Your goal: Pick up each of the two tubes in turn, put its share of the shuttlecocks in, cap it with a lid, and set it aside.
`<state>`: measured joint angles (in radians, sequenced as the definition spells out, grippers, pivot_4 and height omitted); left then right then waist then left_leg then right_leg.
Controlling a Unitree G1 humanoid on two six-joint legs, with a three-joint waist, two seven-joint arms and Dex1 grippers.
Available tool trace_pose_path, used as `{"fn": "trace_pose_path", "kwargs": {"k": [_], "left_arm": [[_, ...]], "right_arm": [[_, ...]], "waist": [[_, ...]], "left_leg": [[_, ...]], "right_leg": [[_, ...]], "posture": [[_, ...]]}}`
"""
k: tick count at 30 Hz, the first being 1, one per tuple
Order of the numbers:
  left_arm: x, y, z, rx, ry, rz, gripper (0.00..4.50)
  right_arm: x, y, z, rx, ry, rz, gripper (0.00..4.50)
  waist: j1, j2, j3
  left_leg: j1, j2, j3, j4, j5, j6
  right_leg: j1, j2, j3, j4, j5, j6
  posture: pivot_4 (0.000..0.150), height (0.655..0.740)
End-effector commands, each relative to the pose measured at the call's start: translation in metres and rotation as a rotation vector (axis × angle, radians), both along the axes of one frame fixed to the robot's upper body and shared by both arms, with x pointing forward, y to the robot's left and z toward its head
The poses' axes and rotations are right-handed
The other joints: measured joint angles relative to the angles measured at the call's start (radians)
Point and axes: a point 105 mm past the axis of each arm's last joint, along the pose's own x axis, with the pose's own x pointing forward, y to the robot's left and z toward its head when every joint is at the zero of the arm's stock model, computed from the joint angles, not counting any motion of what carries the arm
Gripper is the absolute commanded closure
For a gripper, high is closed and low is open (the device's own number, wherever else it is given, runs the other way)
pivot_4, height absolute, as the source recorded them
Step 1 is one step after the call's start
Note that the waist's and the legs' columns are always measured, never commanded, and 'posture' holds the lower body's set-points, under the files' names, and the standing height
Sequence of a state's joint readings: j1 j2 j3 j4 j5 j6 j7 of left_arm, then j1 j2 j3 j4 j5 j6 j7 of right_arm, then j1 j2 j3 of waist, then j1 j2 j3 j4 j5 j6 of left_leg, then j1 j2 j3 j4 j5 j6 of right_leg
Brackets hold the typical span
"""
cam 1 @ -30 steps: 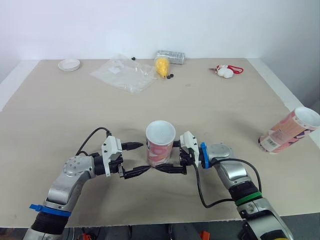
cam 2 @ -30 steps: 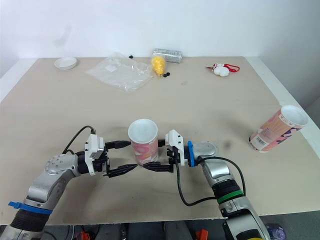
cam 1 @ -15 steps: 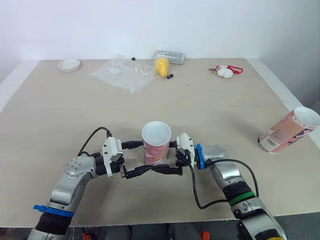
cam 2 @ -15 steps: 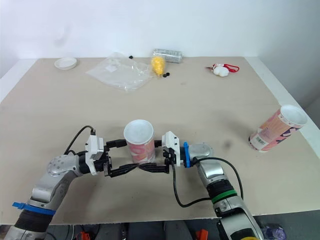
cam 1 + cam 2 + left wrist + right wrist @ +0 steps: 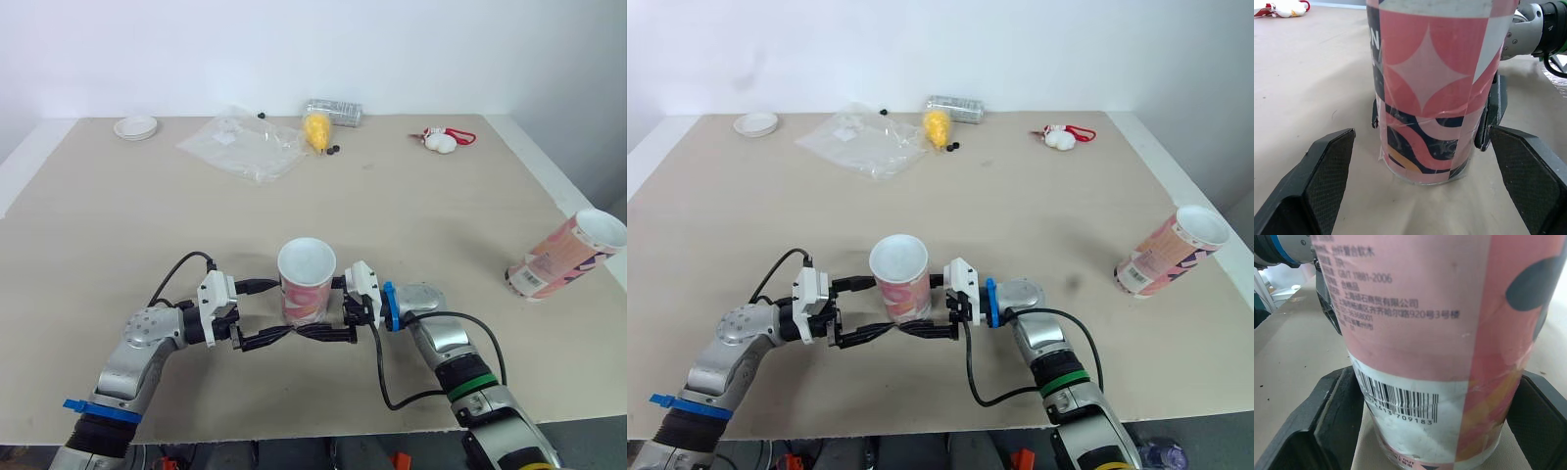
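Here the tube (image 5: 307,286) stands gripped in the right pincer (image 5: 321,307).

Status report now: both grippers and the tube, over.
Right gripper shut on upright tube. Left gripper open around it, not touching. Second tube stands upright, far right.

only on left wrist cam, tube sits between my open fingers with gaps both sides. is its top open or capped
Observer: Open, as far as the head views show. The tube stands upright with no lid on its white mouth.
Operator: ok is the right gripper actually holding it
Observer: It looks so. In the right wrist view the right gripper has its fingers pressed against the tube's base on both sides.
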<state>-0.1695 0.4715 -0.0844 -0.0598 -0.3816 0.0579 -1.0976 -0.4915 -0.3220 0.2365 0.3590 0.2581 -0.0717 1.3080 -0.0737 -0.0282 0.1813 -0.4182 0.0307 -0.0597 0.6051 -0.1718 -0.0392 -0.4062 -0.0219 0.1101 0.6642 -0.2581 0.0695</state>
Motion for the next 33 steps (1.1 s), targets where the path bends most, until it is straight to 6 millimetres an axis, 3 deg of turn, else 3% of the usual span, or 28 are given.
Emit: {"fn": "trace_pose_path", "kwargs": {"k": [1,15,17,33], "left_arm": [[0.001,-0.001,0.009,-0.001,-0.049,-0.007,0.00],[0.005,0.000,0.010,0.004,-0.062,-0.002,0.00],[0.005,0.000,0.010,0.005,-0.064,0.000,0.00],[0.004,-0.002,0.009,0.008,-0.071,-0.022,0.00]], "right_arm": [[0.002,0.002,0.011,0.011,-0.041,0.010,0.09],[0.000,0.003,0.013,0.009,-0.045,0.028,0.09],[0.001,0.003,0.013,0.011,-0.049,0.015,0.61],[-0.001,0.002,0.022,0.040,-0.039,-0.011,0.61]], "waist": [[0.000,0.000,0.000],[0.000,0.000,0.000],[0.000,0.000,0.000],[0.000,0.000,0.000]], "left_leg": [[0.000,0.000,0.000,0.000,0.000,0.000],[0.000,0.000,0.000,0.001,0.000,0.000],[0.000,0.000,0.000,0.001,0.000,0.000],[0.000,0.000,0.000,0.002,0.000,0.000]], "right_leg": [[0.000,0.000,0.000,0.000,0.000,0.000],[0.000,0.000,0.000,0.001,0.000,0.000],[0.000,0.000,0.000,0.001,0.000,0.000],[0.000,0.000,0.000,0.001,0.001,0.000]], "posture": [[0.150,0.7400],[0.150,0.7400],[0.150,0.7400],[0.150,0.7400]]}}
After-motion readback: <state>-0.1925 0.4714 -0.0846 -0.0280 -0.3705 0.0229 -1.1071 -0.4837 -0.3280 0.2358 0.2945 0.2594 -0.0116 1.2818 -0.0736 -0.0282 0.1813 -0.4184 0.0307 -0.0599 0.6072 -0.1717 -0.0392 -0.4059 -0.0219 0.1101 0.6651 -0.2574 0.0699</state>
